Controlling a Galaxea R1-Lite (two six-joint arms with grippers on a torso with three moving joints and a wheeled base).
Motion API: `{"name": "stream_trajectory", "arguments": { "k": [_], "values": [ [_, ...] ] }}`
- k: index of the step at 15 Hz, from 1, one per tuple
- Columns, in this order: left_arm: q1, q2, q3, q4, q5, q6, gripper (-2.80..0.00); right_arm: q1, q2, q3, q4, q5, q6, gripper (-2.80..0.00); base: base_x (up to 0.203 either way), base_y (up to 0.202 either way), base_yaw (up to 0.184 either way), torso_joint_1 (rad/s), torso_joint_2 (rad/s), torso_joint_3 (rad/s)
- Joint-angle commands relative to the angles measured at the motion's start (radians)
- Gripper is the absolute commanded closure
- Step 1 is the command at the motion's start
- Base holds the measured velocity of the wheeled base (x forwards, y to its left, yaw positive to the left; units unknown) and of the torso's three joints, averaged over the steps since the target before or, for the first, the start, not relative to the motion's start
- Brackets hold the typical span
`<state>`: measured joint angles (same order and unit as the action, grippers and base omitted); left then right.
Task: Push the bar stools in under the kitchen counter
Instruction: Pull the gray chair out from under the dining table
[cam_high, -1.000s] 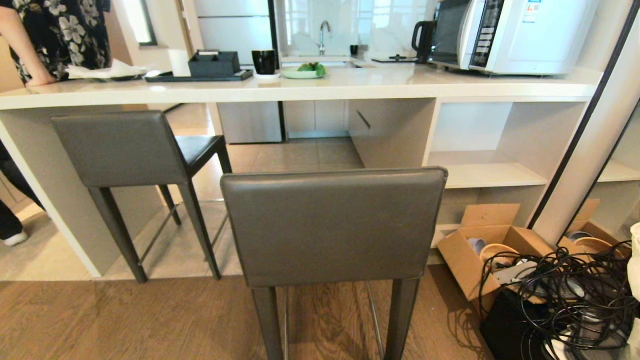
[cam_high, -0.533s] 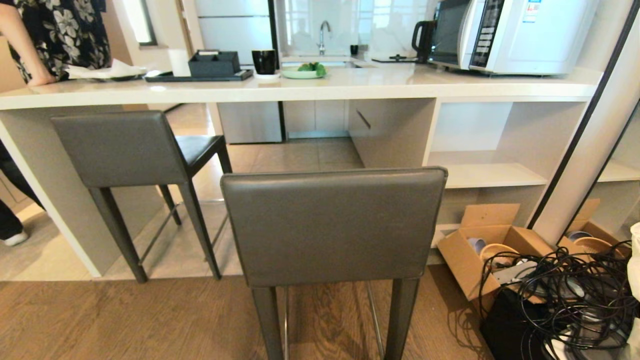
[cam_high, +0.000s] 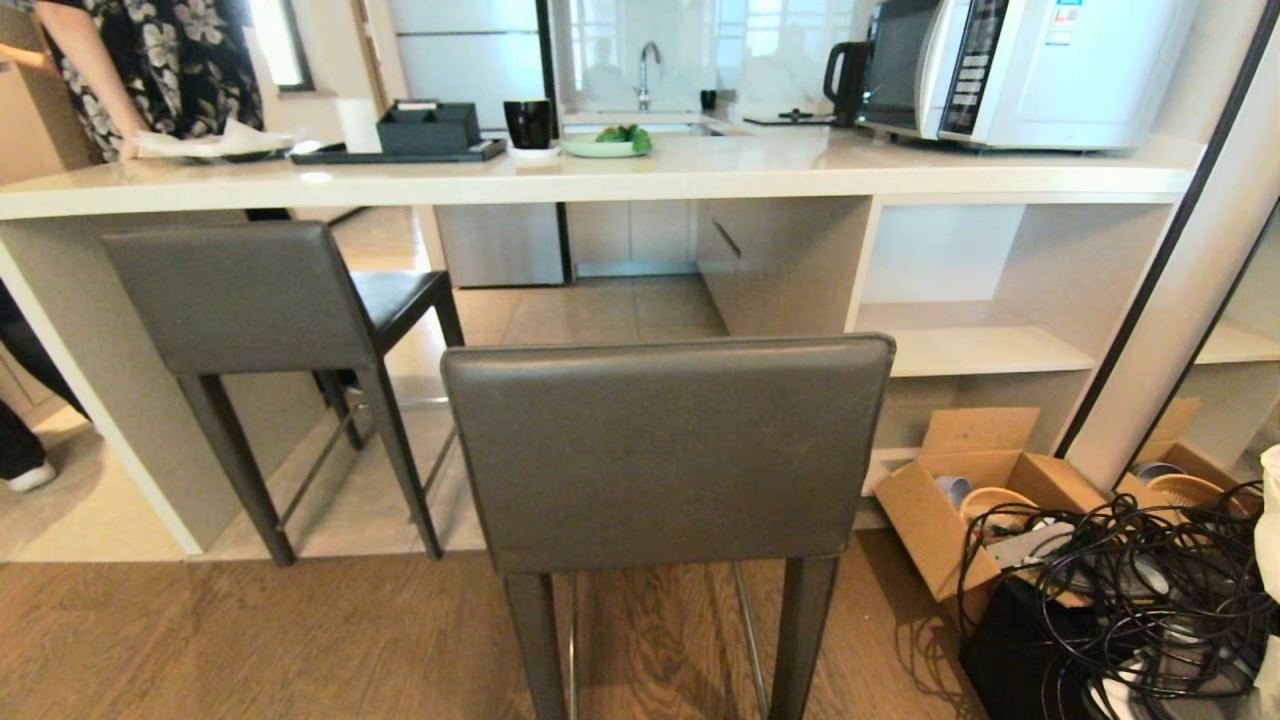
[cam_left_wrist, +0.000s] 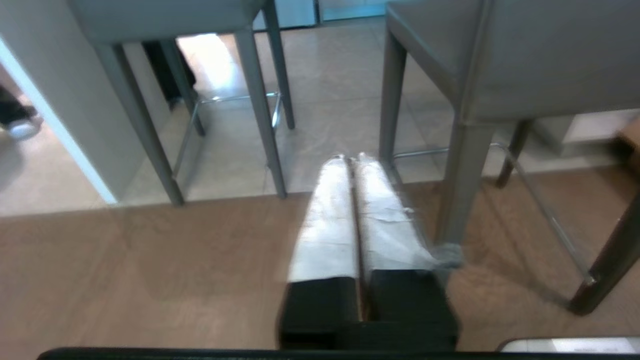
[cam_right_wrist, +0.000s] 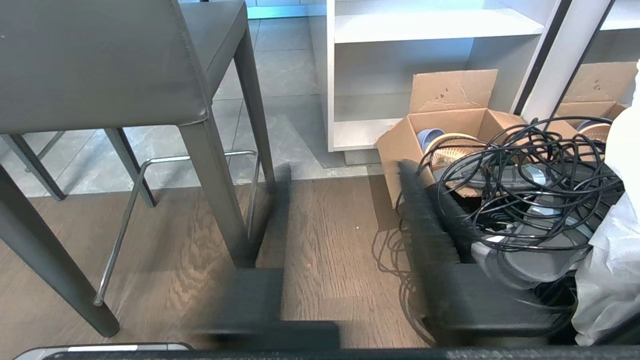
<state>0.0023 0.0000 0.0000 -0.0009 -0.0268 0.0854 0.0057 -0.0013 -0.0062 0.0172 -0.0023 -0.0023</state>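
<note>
Two dark grey bar stools face the white kitchen counter (cam_high: 700, 172). The left stool (cam_high: 240, 295) stands with its seat partly under the slab. The nearer stool (cam_high: 668, 450) stands out on the wood floor, its backrest towards me. Neither gripper shows in the head view. My left gripper (cam_left_wrist: 351, 159) hangs low over the floor between the two stools, its white-wrapped fingers pressed together and empty, close beside the near stool's leg (cam_left_wrist: 462, 190). My right gripper (cam_right_wrist: 344, 170) hovers over the floor just right of that stool (cam_right_wrist: 100, 65), its dark fingers blurred, apart and empty.
A person (cam_high: 150, 70) leans on the counter's far left end. On the counter stand a microwave (cam_high: 1010, 70), a black cup (cam_high: 528, 122) and a tray (cam_high: 400, 152). An open cardboard box (cam_high: 960, 500) and tangled black cables (cam_high: 1130, 590) lie on the floor at right, by a white pillar (cam_high: 1180, 280).
The person behind the counter has shifted to the right, the hand sliding along the top. A dark leg now shows behind the left stool's legs. Both stools stay where they were.
</note>
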Motion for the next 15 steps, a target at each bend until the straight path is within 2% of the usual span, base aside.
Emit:
{"name": "stream_trajectory", "arguments": {
  "k": [1,3,11,15],
  "values": [
    [-0.001,0.002,0.001,-0.001,0.009,-0.026,0.0,0.0,0.001,0.001,-0.002,-0.001,0.002,0.0,0.0,0.0,0.0,0.0,0.0,0.0],
    [-0.001,0.002,0.001,-0.005,0.027,-0.085,0.0,0.0,0.001,0.0,-0.002,0.0,0.002,0.0,0.0,0.0,0.0,0.0,0.0,0.0],
    [-0.001,0.002,0.002,-0.005,0.027,-0.085,0.0,0.0,0.001,0.0,-0.002,0.001,0.001,0.0,0.0,0.0,0.0,0.0,0.0,0.0],
    [-0.001,0.002,0.002,-0.005,0.027,-0.085,0.0,0.0,0.001,0.0,-0.002,-0.001,0.002,0.0,0.001,0.167,-0.002,0.003,0.0,0.002]
  ]
}}
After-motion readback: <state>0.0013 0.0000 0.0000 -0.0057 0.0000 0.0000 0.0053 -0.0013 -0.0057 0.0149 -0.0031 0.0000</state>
